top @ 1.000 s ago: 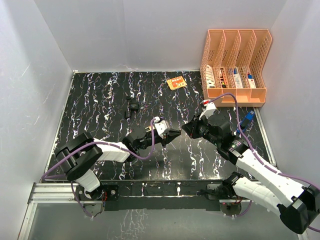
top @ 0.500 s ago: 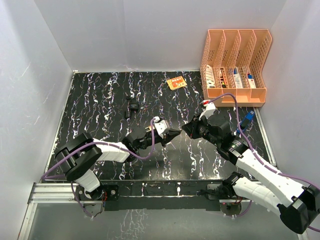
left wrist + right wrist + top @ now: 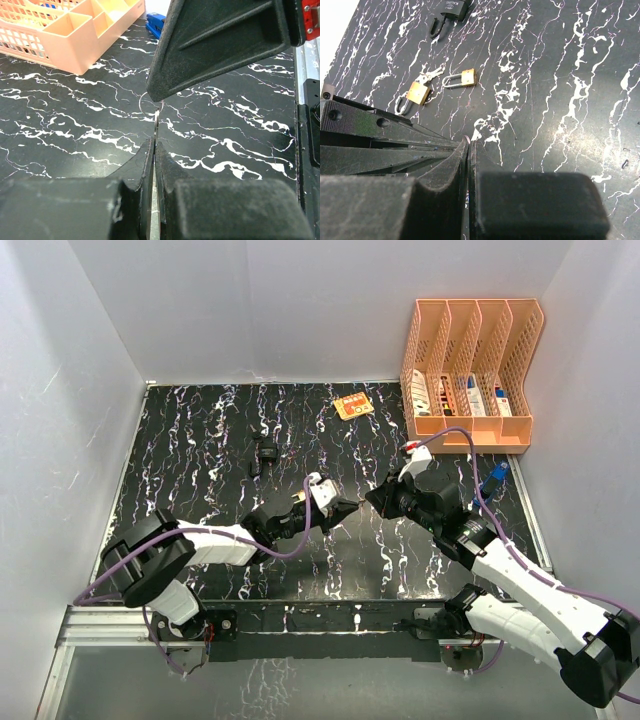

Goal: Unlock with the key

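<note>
Two robot arms are pictured meeting tip to tip over a black marbled table [image 3: 200, 430], well apart from the orange file rack [image 3: 470, 360] that stands in the far corner. The left gripper [image 3: 350, 508] is shown pressed together on a key [image 3: 156, 125], a thin strip of metal seen edge-on in the left wrist view and pinched between the two fingers. A wire ring [image 3: 141, 105] is carried at the key's outer end, on the side toward the rack. It sits right at the tip of the right gripper [image 3: 373, 497], though contact cannot be told. The right gripper's fingers are closed flat against each other, and it cannot be told whether anything is caught between them.

A blue object [image 3: 497, 475] is seen just in front of the rack, and a small orange card [image 3: 352, 406] lies flat on the table near the rack. A black padlock [image 3: 266, 452] lies farther from the rack than the card. In the right wrist view, a brass padlock [image 3: 412, 96] with small keys [image 3: 431, 75] at its side and a second brass padlock [image 3: 460, 78] are shown lying flat. Both are placed beyond the left gripper and farther from the rack than the held key. None of the padlocks is touched by either gripper.
</note>
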Robot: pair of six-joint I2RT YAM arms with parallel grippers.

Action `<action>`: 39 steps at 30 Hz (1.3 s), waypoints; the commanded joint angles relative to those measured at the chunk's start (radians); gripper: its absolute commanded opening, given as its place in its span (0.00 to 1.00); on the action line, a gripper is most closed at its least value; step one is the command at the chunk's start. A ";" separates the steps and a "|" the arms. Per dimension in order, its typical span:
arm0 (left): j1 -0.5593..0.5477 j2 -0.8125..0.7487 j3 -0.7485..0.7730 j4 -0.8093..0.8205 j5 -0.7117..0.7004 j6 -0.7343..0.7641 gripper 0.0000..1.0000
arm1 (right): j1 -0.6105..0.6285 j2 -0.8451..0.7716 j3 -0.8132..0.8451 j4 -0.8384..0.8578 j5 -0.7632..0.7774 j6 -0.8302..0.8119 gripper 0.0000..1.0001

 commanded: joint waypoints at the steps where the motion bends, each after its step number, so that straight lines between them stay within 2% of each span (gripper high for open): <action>1: -0.005 -0.045 0.033 -0.052 -0.014 0.014 0.00 | 0.003 -0.024 0.025 0.035 0.032 -0.021 0.00; 4: -0.005 -0.054 0.054 -0.107 -0.032 0.001 0.00 | 0.003 -0.034 0.022 0.029 0.032 -0.024 0.00; 5: -0.005 -0.059 0.071 -0.148 -0.042 -0.005 0.00 | 0.004 -0.043 0.022 0.026 0.037 -0.025 0.03; 7: -0.006 -0.070 0.105 -0.235 -0.051 -0.014 0.00 | 0.004 -0.070 0.015 0.024 0.057 -0.032 0.20; 11: -0.004 -0.091 0.132 -0.325 -0.036 -0.026 0.00 | 0.004 -0.143 0.005 0.027 0.087 -0.061 0.35; 12: -0.006 -0.097 0.131 -0.334 -0.029 -0.030 0.00 | 0.004 -0.157 0.002 0.028 0.087 -0.070 0.37; 22: 0.009 -0.122 0.203 -0.481 0.159 -0.069 0.00 | 0.002 -0.208 -0.052 0.108 -0.004 -0.147 0.36; 27: 0.035 -0.121 0.234 -0.532 0.240 -0.121 0.00 | 0.001 -0.211 -0.087 0.159 -0.052 -0.147 0.40; 31: 0.071 -0.119 0.238 -0.519 0.306 -0.203 0.00 | 0.001 -0.187 -0.104 0.196 -0.096 -0.140 0.40; 35: 0.117 -0.125 0.209 -0.429 0.394 -0.299 0.00 | 0.000 -0.175 -0.121 0.230 -0.120 -0.124 0.39; 39: 0.139 -0.136 0.190 -0.387 0.432 -0.338 0.00 | -0.001 -0.163 -0.133 0.257 -0.144 -0.115 0.38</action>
